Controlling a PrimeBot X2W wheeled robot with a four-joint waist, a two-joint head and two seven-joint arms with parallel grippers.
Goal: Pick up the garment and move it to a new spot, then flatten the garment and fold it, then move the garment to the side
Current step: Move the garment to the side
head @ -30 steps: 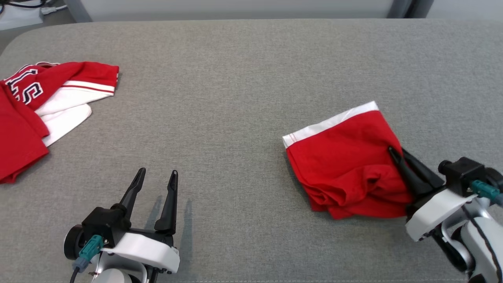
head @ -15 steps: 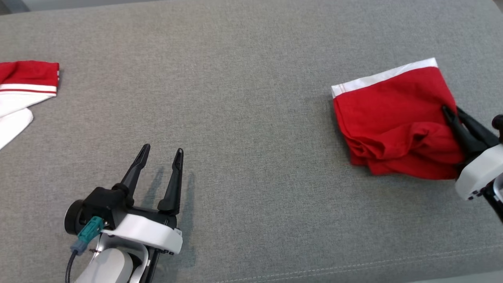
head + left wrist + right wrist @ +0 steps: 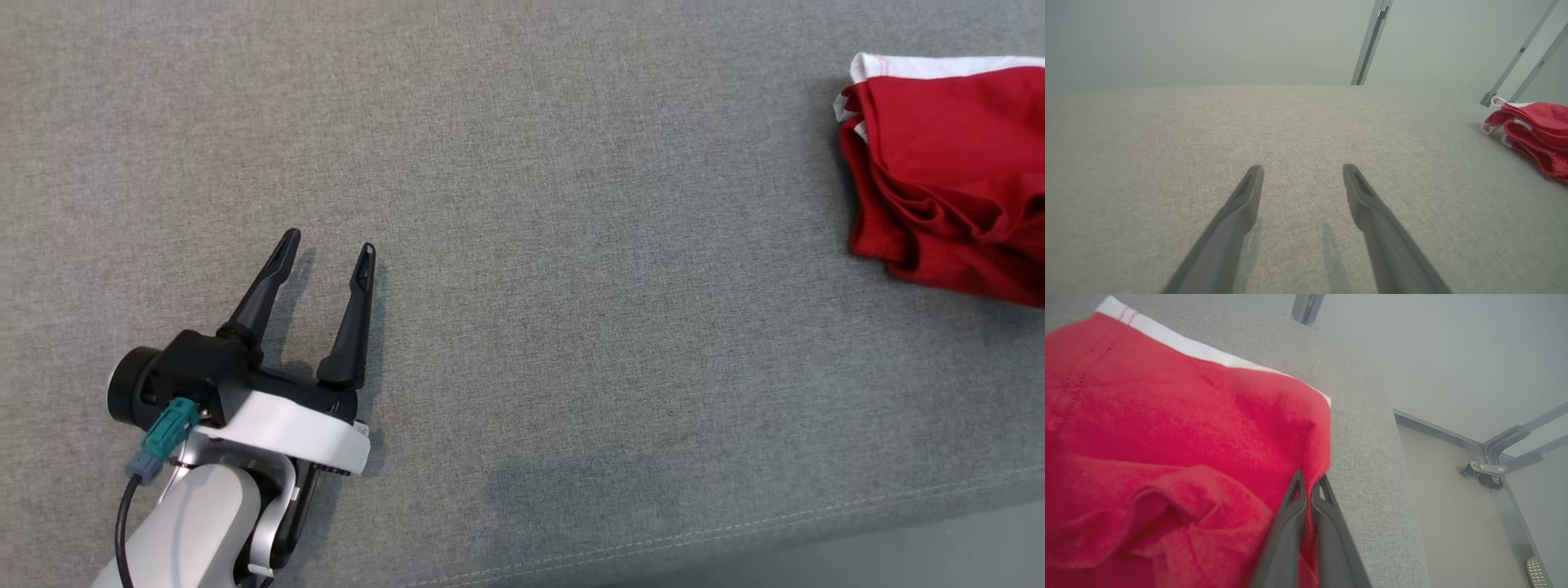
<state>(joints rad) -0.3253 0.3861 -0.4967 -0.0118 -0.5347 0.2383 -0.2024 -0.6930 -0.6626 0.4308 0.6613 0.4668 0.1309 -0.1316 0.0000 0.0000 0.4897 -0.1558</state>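
Garment on table, right jaws pinching edge

grey fabric surface, pale wall, metal posts

Holds the left gripper spread wide, fingers straight ahead of its wrist. Pinches the garment by its edge at the tips of the right gripper.

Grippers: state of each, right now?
Left gripper: open, holding nothing.
Right gripper: shut on the edge of the folded red fabric garment with a white band.
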